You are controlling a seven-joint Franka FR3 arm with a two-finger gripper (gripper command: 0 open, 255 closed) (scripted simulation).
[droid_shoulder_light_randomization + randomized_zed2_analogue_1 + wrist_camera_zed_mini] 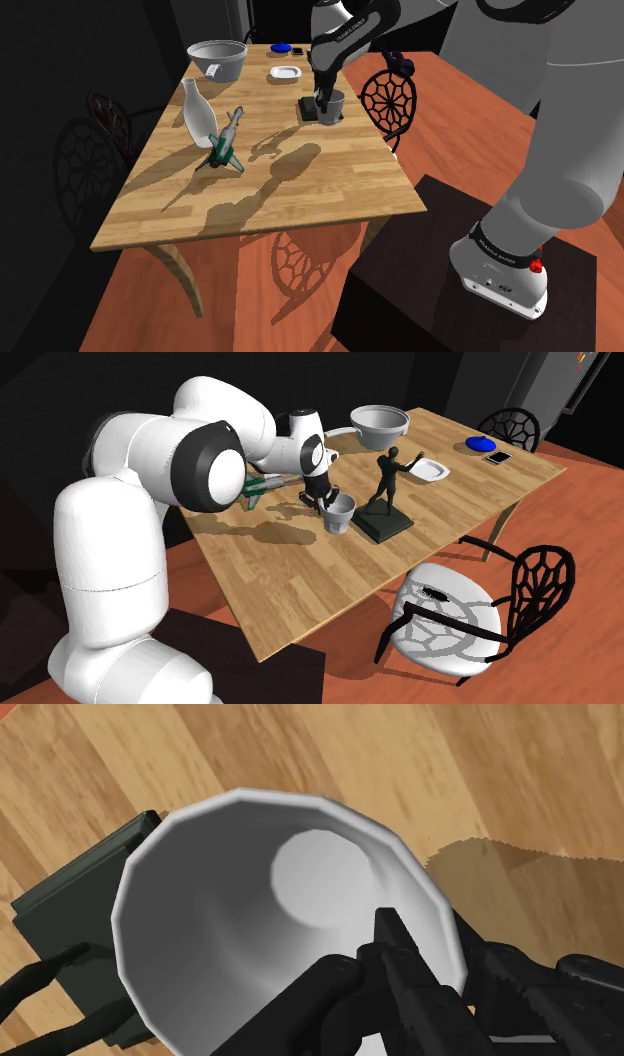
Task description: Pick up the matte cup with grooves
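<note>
Near the desk's [300, 190] edge by a black chair [392, 100], the pale grey cup [250, 904] stands upright just beside a dark statue base [385, 524] (no grooves can be made out). The claw [430, 939] pinches its wall, one finger inside and one outside.

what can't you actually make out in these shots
- Cup grooves: the wrist view looks inside it, so the outer wall is hidden; in the shoulder view the gripper partly covers it.
- Figurine: the wrist view's edge and the cup cut off most of it above the base.
- Small dark item beside the blue thing, second exterior view: too small to name.
</note>
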